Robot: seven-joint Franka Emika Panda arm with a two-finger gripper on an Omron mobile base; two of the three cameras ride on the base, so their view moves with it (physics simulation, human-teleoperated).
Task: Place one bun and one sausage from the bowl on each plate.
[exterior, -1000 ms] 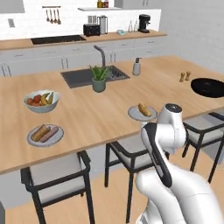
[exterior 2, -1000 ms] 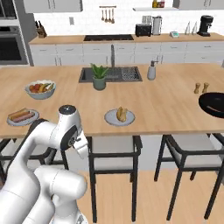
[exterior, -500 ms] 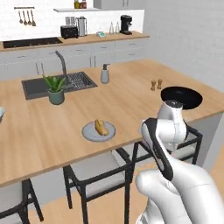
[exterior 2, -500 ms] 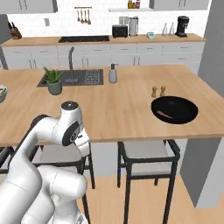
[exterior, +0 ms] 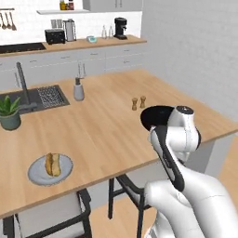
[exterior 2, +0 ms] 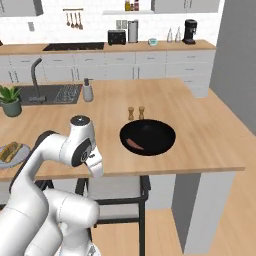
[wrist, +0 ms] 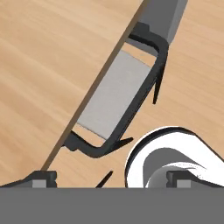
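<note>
The black bowl [exterior 2: 156,136] sits near the island's front edge, and one reddish sausage [exterior 2: 133,144] lies in its left part. In the left base view my arm covers part of the bowl [exterior: 152,115]. A light-grey plate [exterior: 36,174] with a bun [exterior: 52,164] on it lies further left on the counter, and it shows cut off at the picture's edge [exterior 2: 15,157] from the right base. My gripper [wrist: 111,178] is open with nothing between its fingertips [wrist: 43,178]. It points down past the counter edge at a stool.
Salt and pepper shakers [exterior 2: 136,112] stand just behind the bowl. A soap dispenser [exterior: 78,89], a sink [exterior: 39,97] and a potted plant [exterior: 9,113] lie further left. A black-framed stool with a grey seat [wrist: 116,96] stands under the counter edge, over a wooden floor.
The base has driven right along the island, so both base views have shifted. The black bowl now lies in front of the arm and the plate now shows further left. The gripper stays open.
</note>
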